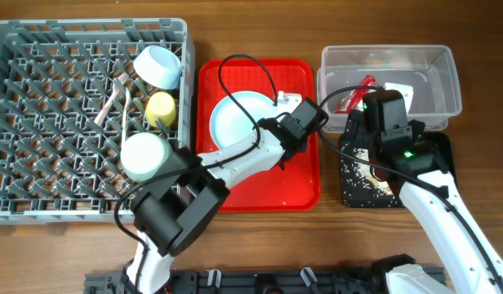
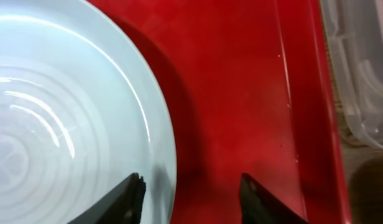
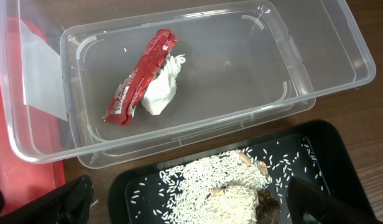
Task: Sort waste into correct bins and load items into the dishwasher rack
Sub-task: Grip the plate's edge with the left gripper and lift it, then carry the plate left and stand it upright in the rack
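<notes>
Left gripper (image 2: 190, 198) is hanging over the right edge of the light blue plate (image 2: 67, 118) on the red tray (image 2: 241, 87), jaws apart, rim between them. Right gripper (image 3: 194, 204) is hovering wide open above the rice (image 3: 216, 177). Left arm is nearer; the rack (image 1: 47, 122) is lying further left.

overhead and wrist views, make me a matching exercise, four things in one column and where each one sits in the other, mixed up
Things:
1. plate
2. wrapper
3. rice
4. yellow cup

Places:
A. in the black tray
B. in the grey rack
C. on the red tray
D. in the clear tub

Pairs: 1-C, 2-D, 3-A, 4-B
</notes>
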Motion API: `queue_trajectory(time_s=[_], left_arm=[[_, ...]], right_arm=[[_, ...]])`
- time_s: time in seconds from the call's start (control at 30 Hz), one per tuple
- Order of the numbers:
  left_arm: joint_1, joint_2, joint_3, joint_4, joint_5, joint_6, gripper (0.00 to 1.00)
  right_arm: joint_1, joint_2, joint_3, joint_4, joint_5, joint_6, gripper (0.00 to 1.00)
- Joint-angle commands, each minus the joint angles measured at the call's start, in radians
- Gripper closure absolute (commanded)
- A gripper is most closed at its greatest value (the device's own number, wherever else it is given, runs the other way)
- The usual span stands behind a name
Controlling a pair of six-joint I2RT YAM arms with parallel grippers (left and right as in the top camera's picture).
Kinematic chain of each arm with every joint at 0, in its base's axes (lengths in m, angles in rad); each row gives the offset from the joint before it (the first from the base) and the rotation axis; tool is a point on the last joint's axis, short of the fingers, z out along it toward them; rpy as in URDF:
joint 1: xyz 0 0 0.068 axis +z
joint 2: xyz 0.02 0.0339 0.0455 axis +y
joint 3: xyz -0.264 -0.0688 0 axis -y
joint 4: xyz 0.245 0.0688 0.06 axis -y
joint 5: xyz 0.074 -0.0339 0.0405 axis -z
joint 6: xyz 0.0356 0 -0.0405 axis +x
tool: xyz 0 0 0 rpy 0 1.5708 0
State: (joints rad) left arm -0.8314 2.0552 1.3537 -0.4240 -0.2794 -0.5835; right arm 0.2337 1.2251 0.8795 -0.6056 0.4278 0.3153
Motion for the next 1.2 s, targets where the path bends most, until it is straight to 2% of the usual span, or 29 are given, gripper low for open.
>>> queue_trajectory(time_s=[0.0,0.13,0.23,0.3,0.43,0.57,0.7,0.77,0.83,0.87,0.93,1.0,1.17], left_arm=[[0.005,0.04,-0.002,0.004,0.005,-0.006,0.59],[0.005,0.04,-0.002,0.002,0.004,-0.004,0.75],[0.005,0.037,-0.002,-0.006,0.002,0.0,0.95],[0.005,0.028,-0.002,-0.012,-0.001,0.0,0.96],[0.005,-0.088,-0.002,-0.059,-0.1,0.0,0.96],[0.026,-0.268,-0.001,-0.055,-0.047,0.033,0.96],[0.164,-0.516,-0.001,-0.116,0.248,0.194,0.96],[0.282,-0.631,-0.001,-0.186,0.305,0.254,0.96],[0.465,-0.742,-0.001,-0.282,0.362,0.265,0.96],[0.61,-0.788,-0.001,-0.333,0.47,0.326,0.96],[0.773,-0.8,-0.001,-0.378,0.651,0.409,0.96],[0.97,-0.769,-0.002,-0.427,0.94,0.529,0.96],[1.228,-0.576,-0.002,-0.455,1.402,0.71,0.96]], right_arm=[[-0.002,0.002,0.009,0.002,0.016,0.0,0.0],[-0.002,0.002,0.009,0.002,0.016,0.0,0.0],[-0.002,0.002,0.009,0.002,0.016,0.0,0.0],[-0.002,0.002,0.009,0.002,0.016,0.0,0.0],[-0.002,0.002,0.009,0.002,0.016,0.0,0.0],[-0.002,0.002,0.009,0.002,0.016,0.0,0.0],[-0.002,0.002,0.009,0.002,0.016,0.0,0.0],[-0.002,0.002,0.009,0.002,0.016,0.0,0.0],[-0.002,0.002,0.009,0.002,0.016,0.0,0.0],[-0.002,0.002,0.009,0.002,0.016,0.0,0.0],[-0.001,0.002,0.009,0.002,0.016,0.0,0.0],[-0.002,0.002,0.009,0.002,0.016,0.0,0.0],[-0.002,0.002,0.009,0.002,0.016,-0.001,0.0]])
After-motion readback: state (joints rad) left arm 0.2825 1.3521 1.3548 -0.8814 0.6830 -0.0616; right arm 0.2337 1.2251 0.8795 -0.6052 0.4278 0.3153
